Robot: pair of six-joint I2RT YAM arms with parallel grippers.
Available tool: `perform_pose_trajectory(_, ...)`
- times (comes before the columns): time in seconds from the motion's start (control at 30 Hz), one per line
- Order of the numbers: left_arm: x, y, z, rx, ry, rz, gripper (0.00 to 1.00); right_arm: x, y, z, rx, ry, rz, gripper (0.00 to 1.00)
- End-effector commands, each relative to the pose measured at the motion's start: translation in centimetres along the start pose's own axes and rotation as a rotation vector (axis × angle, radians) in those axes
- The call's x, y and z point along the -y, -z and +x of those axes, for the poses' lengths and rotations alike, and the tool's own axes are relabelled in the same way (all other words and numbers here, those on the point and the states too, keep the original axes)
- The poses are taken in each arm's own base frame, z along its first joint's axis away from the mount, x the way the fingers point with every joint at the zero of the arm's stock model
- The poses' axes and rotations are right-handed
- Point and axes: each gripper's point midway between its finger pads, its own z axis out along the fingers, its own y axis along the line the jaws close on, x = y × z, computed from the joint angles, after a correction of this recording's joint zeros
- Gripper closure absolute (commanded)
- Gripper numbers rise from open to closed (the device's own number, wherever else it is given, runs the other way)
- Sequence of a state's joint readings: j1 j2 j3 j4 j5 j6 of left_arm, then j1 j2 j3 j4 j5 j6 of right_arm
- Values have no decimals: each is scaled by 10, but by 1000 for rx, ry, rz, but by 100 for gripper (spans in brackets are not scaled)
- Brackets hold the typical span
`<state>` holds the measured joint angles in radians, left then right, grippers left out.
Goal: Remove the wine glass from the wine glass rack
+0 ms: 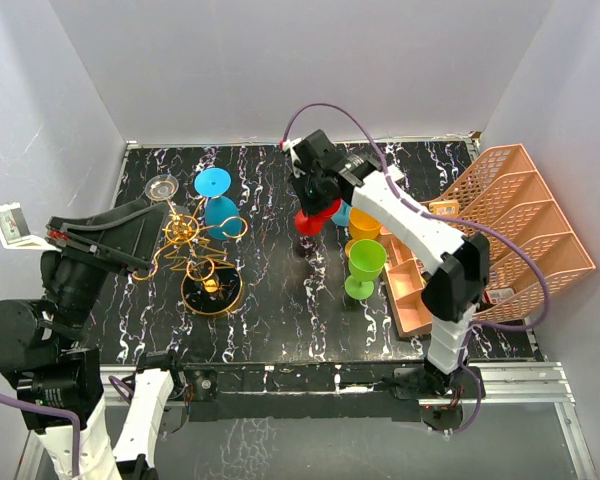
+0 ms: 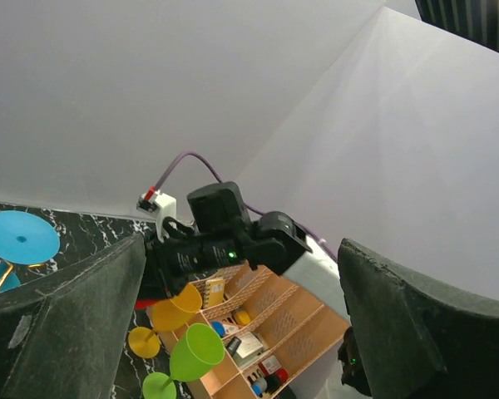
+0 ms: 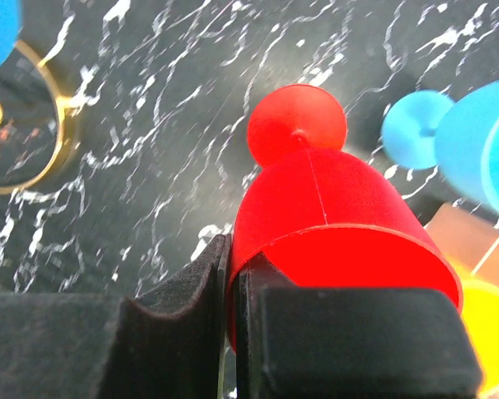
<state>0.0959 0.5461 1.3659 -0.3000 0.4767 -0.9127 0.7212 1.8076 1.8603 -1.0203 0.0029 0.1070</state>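
Right gripper [image 3: 231,274]: pinching red wine glass [image 3: 333,216] rim.
Left gripper [image 2: 241,324]: spread wide, at rack's 9 o'clock.
Wine glass rack [image 1: 202,262]: at red glass's 9 o'clock, apart.

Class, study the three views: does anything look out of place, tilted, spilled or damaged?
Nothing is spilled or broken. One oddity: the red wine glass is pinched by its rim in the right gripper, unlike the green glass standing free beside the peach organiser.
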Motion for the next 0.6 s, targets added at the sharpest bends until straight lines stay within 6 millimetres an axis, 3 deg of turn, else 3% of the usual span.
perform_pose_trajectory(0.0,5,8,-7,16,-71,-20,3,28,-21,-32,32,-12,35,92)
perform_pose_trajectory(0.2,0,11,-6,17,-105,-45,3,40,-47,-38,-18,-28,62,92)
perform_pose_trajectory(0.43,-5,10,-6,16,-123,-61,3,47,-72,-21,-96,-28,100,91)
perform_pose_trajectory(0.57,-7,10,-6,15,-130,-67,3,48,-81,-20,-108,-29,99,84)
